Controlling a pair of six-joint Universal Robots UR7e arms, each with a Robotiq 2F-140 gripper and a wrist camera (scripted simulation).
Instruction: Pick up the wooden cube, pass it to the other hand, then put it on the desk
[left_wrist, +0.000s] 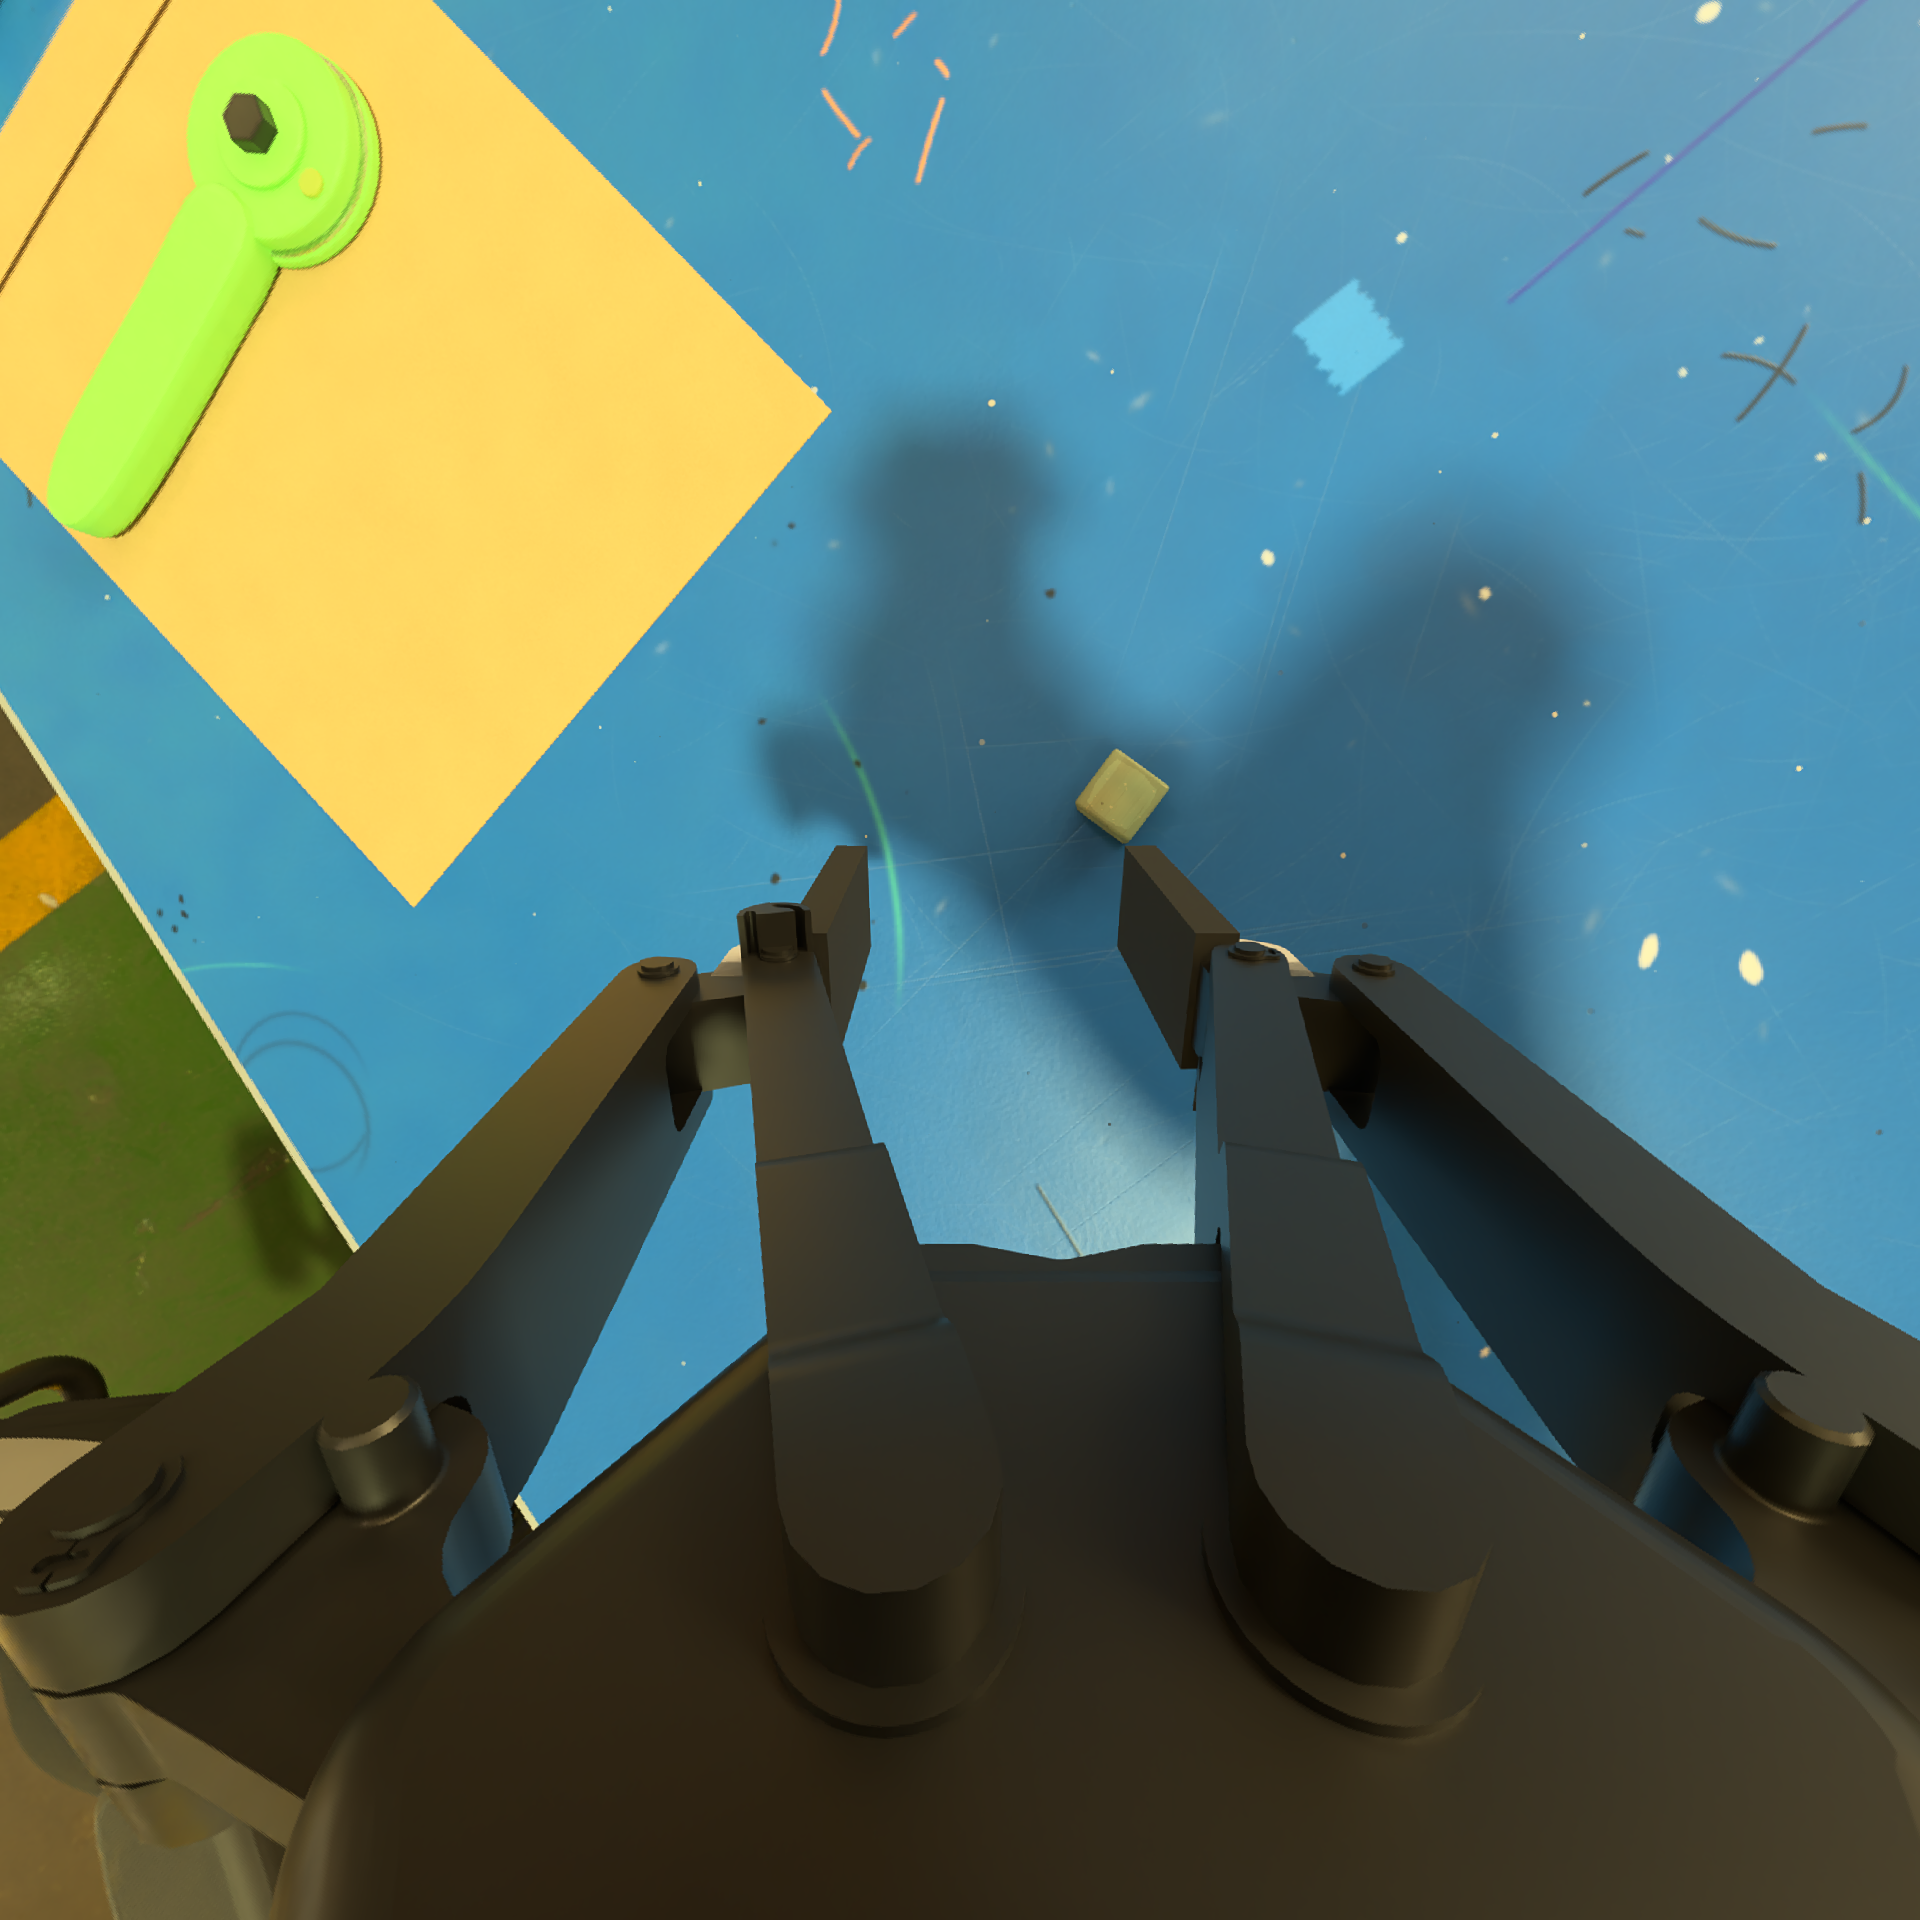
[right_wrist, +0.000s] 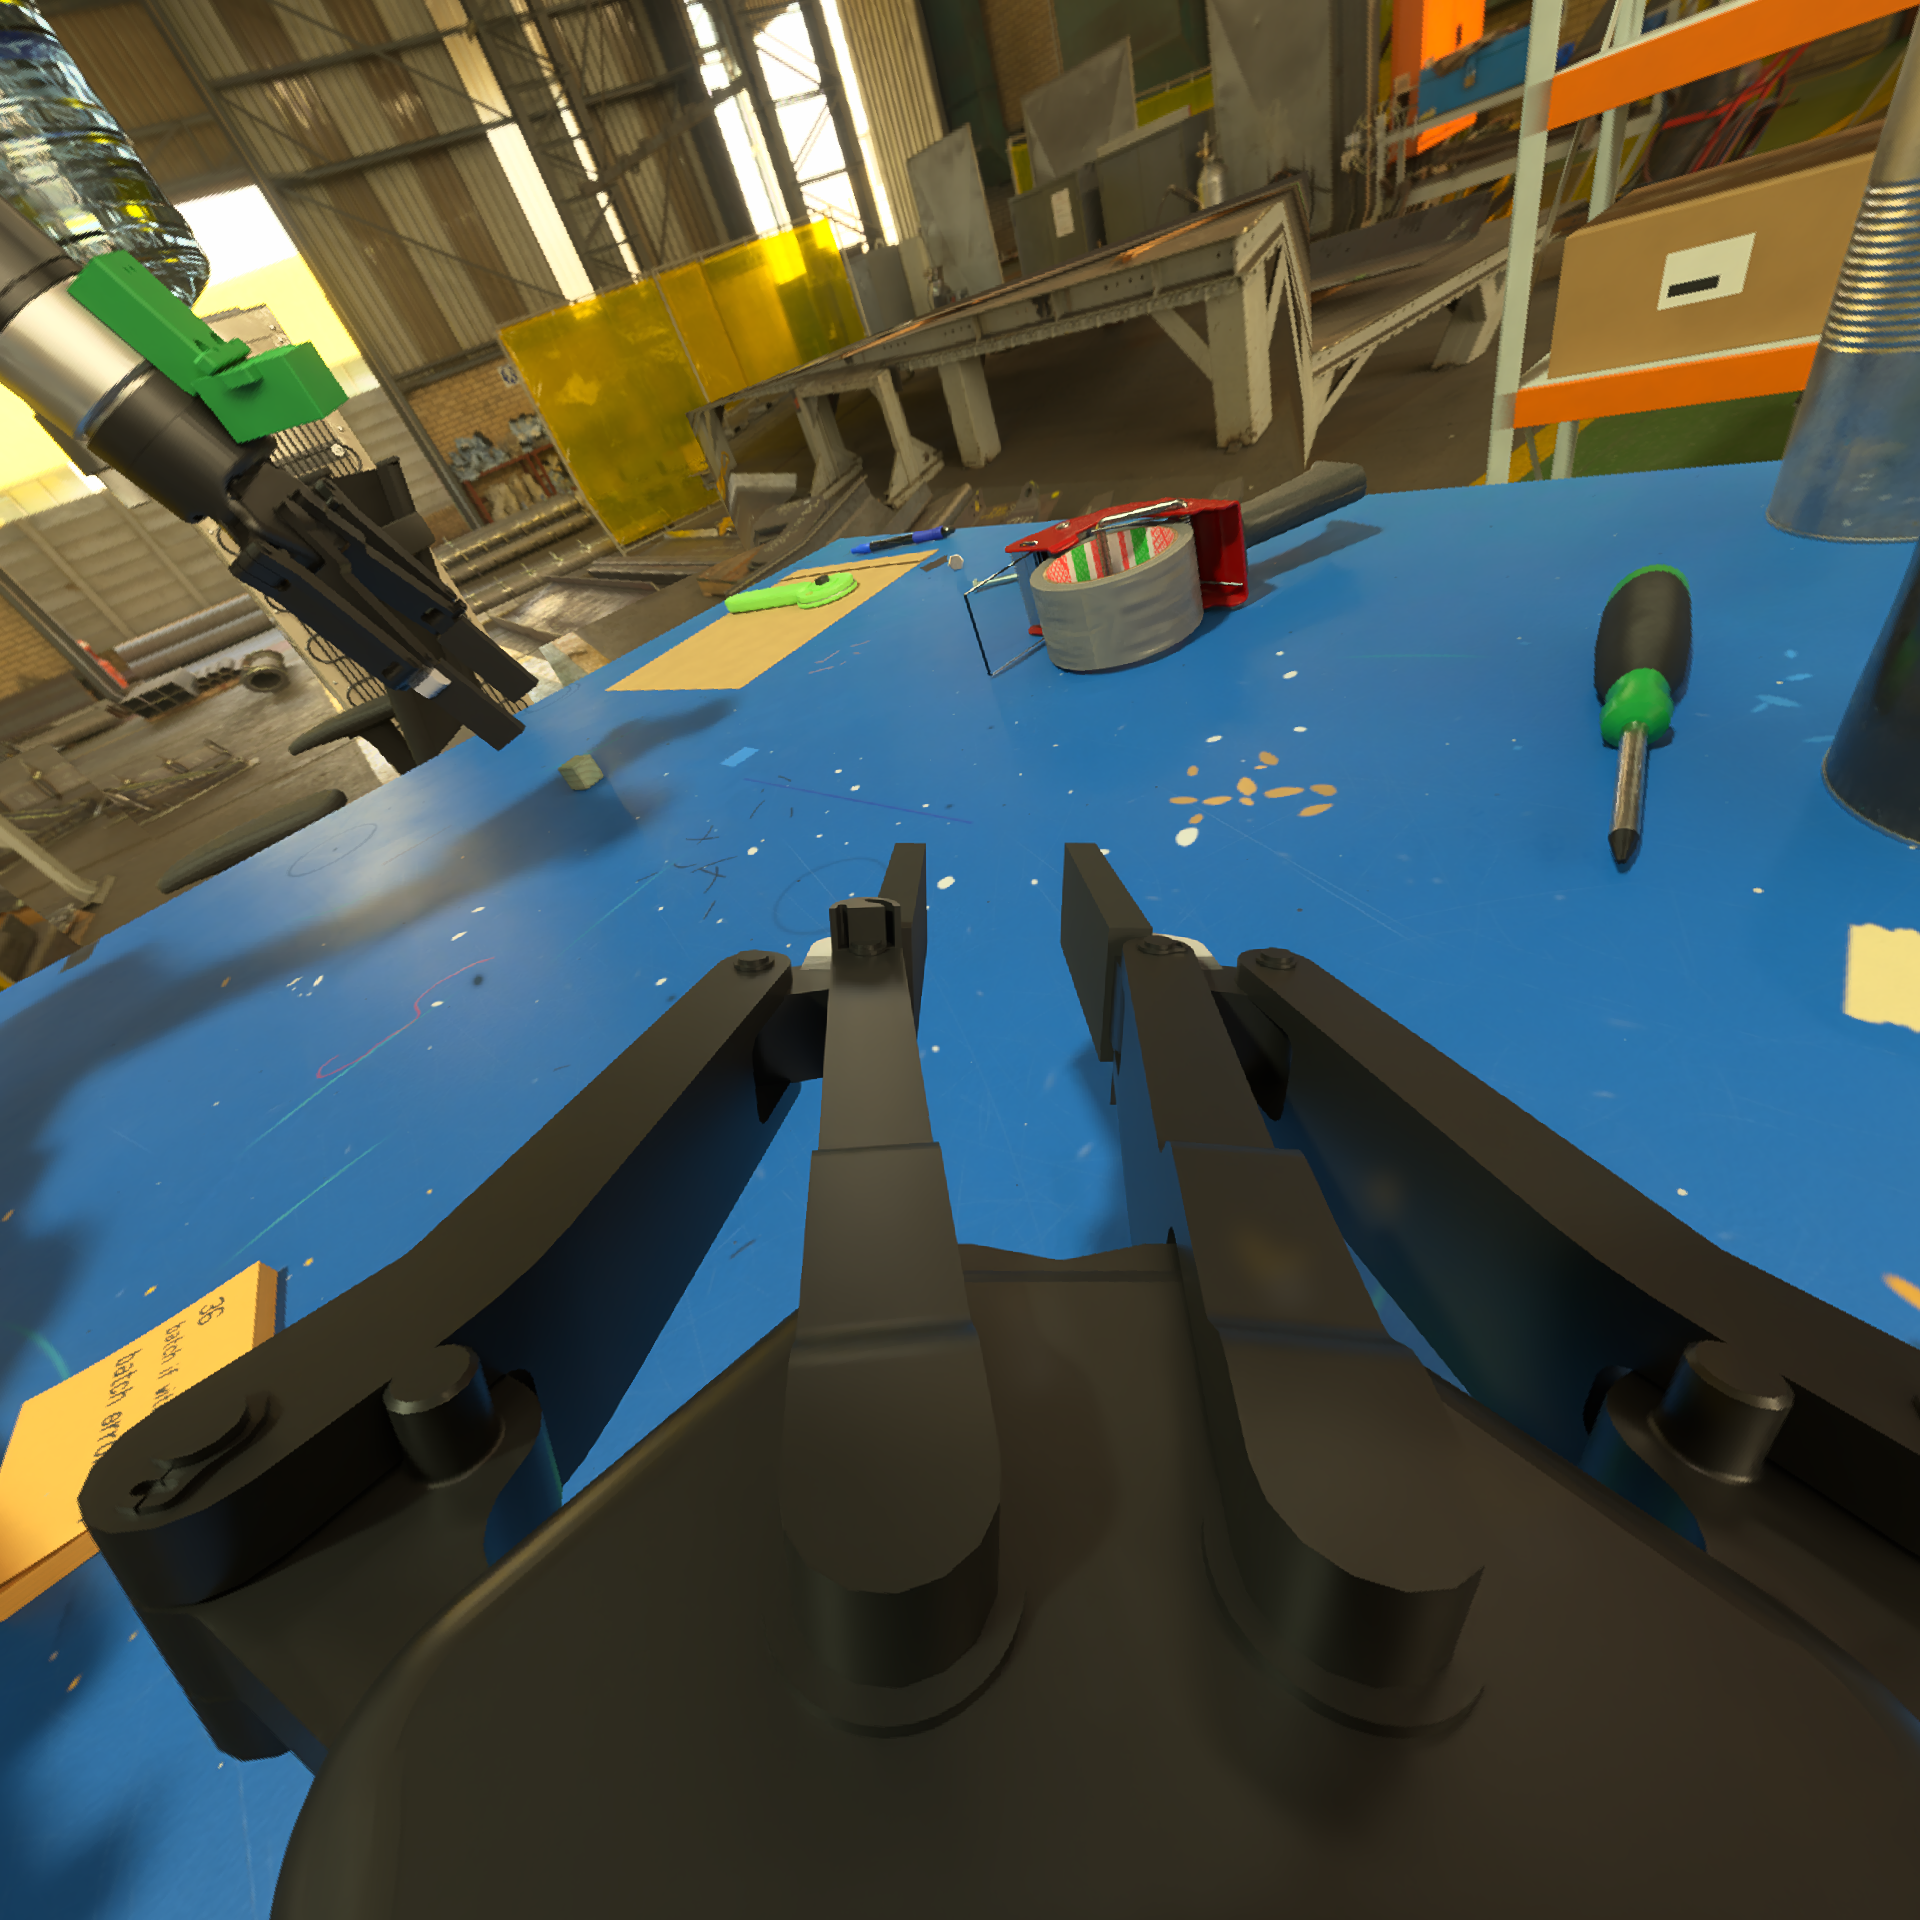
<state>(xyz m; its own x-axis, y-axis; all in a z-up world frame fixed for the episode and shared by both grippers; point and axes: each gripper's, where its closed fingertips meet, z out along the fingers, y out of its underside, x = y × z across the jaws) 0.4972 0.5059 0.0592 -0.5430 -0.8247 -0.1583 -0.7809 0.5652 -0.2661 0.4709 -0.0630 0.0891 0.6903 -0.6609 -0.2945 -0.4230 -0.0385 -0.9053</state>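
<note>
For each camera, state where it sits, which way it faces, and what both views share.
Left wrist view: on the left pincer, facing down at the desk; own open fingers show, the wooden cube just beyond them.
Right wrist view: on the right pincer, facing across the desk; own open fingers show.
Shared: cube, green handle, left pincer.

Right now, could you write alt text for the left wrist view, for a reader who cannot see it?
The open left gripper hangs above a blue desk, with the small wooden cube lying just beyond its fingertips. To the upper left, a bright green lever rests on a yellow sheet.
</note>
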